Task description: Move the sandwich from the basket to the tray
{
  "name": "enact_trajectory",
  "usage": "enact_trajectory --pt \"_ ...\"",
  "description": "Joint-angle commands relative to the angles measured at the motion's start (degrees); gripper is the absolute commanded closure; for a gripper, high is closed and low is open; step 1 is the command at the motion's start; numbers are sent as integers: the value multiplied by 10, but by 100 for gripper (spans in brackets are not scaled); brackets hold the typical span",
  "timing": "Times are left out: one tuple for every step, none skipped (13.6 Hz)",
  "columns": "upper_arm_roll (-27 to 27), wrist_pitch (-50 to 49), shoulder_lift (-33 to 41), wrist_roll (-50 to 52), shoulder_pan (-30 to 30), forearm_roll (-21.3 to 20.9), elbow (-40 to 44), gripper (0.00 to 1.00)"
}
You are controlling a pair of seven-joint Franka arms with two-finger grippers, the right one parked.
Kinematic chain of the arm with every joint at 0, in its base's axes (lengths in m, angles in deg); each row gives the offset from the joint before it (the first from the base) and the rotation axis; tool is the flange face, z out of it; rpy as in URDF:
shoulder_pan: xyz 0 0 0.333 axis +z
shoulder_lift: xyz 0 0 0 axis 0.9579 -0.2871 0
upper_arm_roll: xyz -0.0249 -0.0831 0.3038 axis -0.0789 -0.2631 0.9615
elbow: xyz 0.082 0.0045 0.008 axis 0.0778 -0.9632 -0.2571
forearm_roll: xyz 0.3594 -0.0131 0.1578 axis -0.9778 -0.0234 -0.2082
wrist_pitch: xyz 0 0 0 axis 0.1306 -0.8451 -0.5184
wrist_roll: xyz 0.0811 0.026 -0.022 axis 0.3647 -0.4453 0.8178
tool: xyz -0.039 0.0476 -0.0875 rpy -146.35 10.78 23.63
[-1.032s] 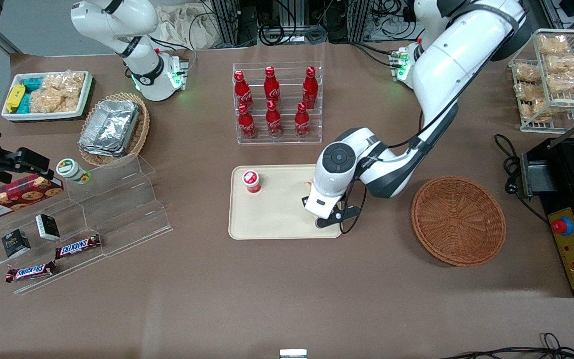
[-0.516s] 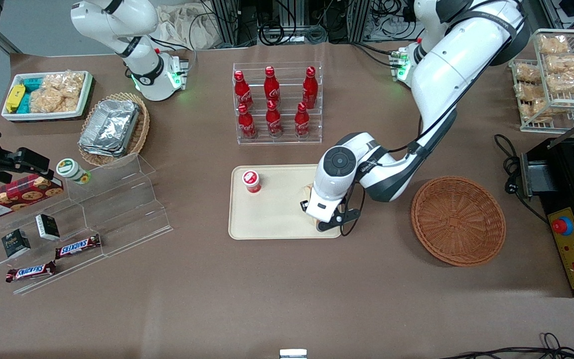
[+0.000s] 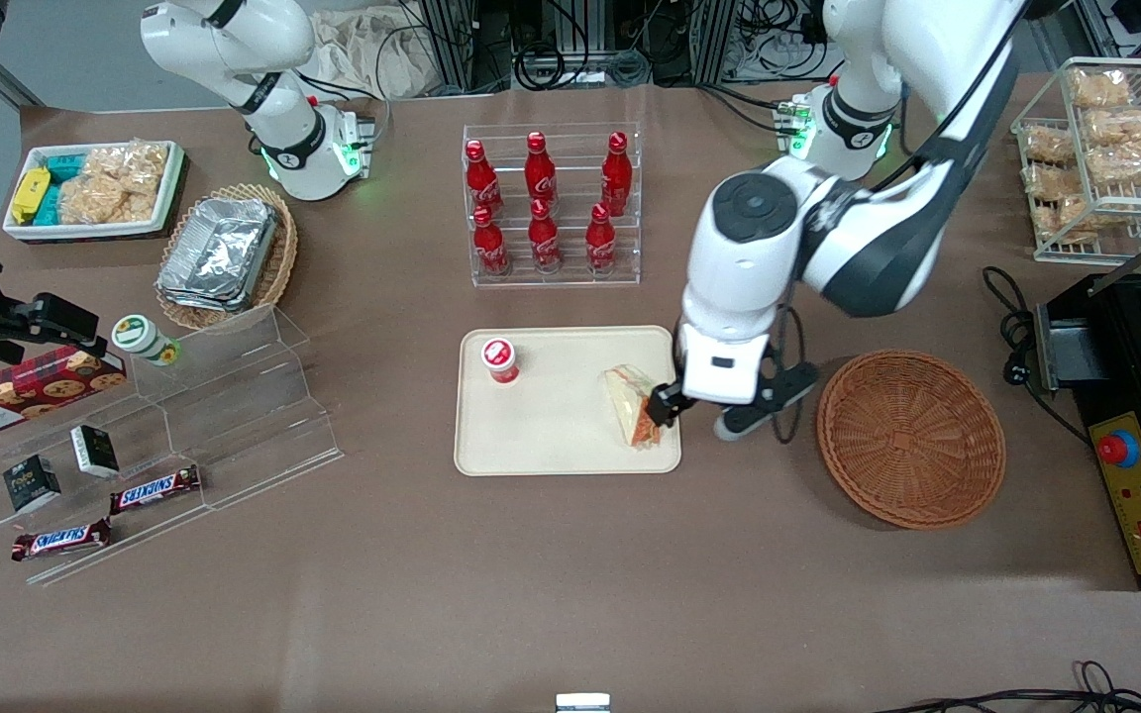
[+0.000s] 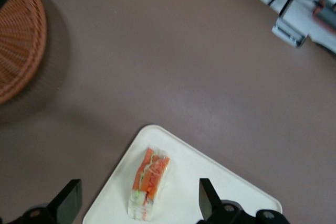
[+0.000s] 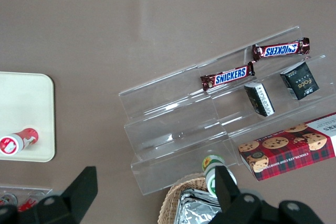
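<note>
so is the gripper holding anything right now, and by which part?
Nothing is held. The gripper is open above the tray, fingers clear of the sandwich, which lies on the tray. The basket is empty.

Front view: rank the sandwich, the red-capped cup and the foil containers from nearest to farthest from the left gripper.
Gripper hangs open at the tray's edge.
1. Sandwich, on the tray beside it.
2. Red-capped cup, at the tray's parked-arm end.
3. Foil containers, toward the parked arm's end.

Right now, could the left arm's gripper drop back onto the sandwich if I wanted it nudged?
Probably yes. The gripper hangs open above the sandwich, which lies uncovered on the tray; the small red-capped cup stands well aside.
</note>
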Motion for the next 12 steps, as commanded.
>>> enact_trajectory --pt "54 -6 46 -76 0 65 -19 0" --pt "79 -15 64 -128 -1 94 -21 0" --pt "108 -38 74 -179 -2 120 -21 0" --pt "129 -57 88 -230 -2 139 -22 0" --pt "157 -71 100 -285 -1 163 -22 0" --pt "191 -88 114 -346 -2 191 -22 0" --pt "217 -112 126 -412 -1 212 -22 0" --pt "243 -135 136 -469 -1 225 -22 0" --pt "266 -148 144 -510 -1 230 -22 0" --pt "279 -158 154 -539 -1 231 -24 0" --pt "291 -173 163 -571 0 231 -26 0" --pt "304 -185 172 -604 1 232 -26 0"
